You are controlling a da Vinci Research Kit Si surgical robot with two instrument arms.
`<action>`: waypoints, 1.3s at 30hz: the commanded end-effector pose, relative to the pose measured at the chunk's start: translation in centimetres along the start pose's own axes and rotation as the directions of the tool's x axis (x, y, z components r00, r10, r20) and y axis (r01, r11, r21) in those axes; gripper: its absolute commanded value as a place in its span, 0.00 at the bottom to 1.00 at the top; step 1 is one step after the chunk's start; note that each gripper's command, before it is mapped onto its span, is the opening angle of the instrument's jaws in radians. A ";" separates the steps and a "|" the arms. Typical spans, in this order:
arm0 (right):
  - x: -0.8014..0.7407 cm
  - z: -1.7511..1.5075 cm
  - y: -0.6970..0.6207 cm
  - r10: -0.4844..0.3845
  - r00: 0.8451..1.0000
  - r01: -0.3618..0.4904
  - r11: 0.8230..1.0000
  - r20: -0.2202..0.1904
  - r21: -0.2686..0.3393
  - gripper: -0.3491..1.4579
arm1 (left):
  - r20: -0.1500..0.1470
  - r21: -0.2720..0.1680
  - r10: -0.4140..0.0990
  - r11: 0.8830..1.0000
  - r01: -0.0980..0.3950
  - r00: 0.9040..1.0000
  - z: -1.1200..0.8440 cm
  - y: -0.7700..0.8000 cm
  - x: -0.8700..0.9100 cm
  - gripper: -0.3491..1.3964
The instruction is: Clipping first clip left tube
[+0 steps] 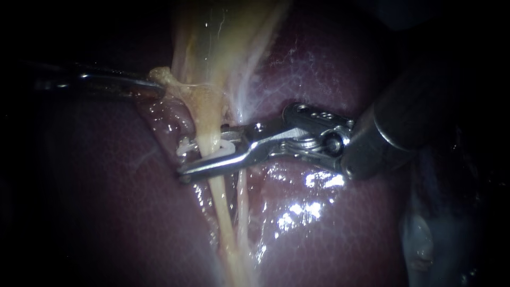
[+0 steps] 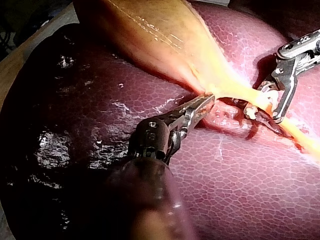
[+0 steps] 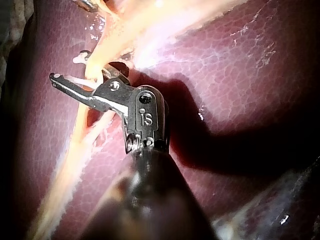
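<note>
The left instrument (image 1: 155, 81) came in from the left of the endoscope view. Its pincer was closed on the gallbladder (image 1: 212, 37), both jaws pressed onto a pale tag of tissue at the narrow lower end. The left wrist view showed the same grip, the jaws lying together on the yellow edge where the gallbladder tapers. From that point the left tube (image 1: 223, 212) ran down across the dark, glistening liver (image 1: 329, 223), with a thinner tube (image 1: 242, 202) just beside it on its right. The right instrument (image 1: 204, 151) reached in from the right, and its pincer straddled the left tube a little below the gallbladder's neck. One jaw lay in front of the tube and the other passed behind it. A white clip (image 1: 226, 149) sat between those jaws and crossed the tube, showing on both sides of it. The jaws held the clip from two sides, though a gap remained between them. In the right wrist view the tube passed between the jaws, the thinner tube lying apart beneath the instrument's hinge.
</note>
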 end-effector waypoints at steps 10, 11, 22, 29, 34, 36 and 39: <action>-0.09 -0.06 -0.13 -0.004 1.000 0.003 1.000 0.031 0.012 0.43 | -0.001 -0.001 -0.001 1.000 0.001 1.000 -0.01 0.00 -0.01 0.00; -0.11 -0.06 -0.15 -0.005 0.999 0.005 1.000 0.046 0.014 0.43 | -0.001 -0.001 -0.001 1.000 0.001 1.000 -0.01 0.00 -0.01 0.00; -0.65 0.08 -0.35 0.059 0.990 -0.072 0.993 0.127 0.096 0.43 | -0.001 0.000 -0.001 1.000 0.001 1.000 -0.02 0.00 0.00 0.00; -0.91 0.26 -0.41 0.102 0.982 -0.125 0.981 0.159 0.145 0.42 | -0.002 0.001 -0.001 1.000 0.001 1.000 -0.03 0.01 0.00 0.00; -0.96 0.30 -0.40 0.107 0.981 -0.133 0.978 0.162 0.158 0.42 | -0.002 0.001 -0.001 1.000 0.001 1.000 -0.03 0.01 0.00 0.00; -0.95 0.29 -0.40 0.108 0.981 -0.134 0.978 0.162 0.158 0.41 | -0.002 0.001 -0.001 1.000 0.001 1.000 -0.03 0.01 0.00 0.00; -0.94 0.28 -0.40 0.109 0.982 -0.135 0.977 0.154 0.164 0.39 | -0.002 0.001 -0.001 1.000 0.001 1.000 -0.03 0.01 0.00 0.00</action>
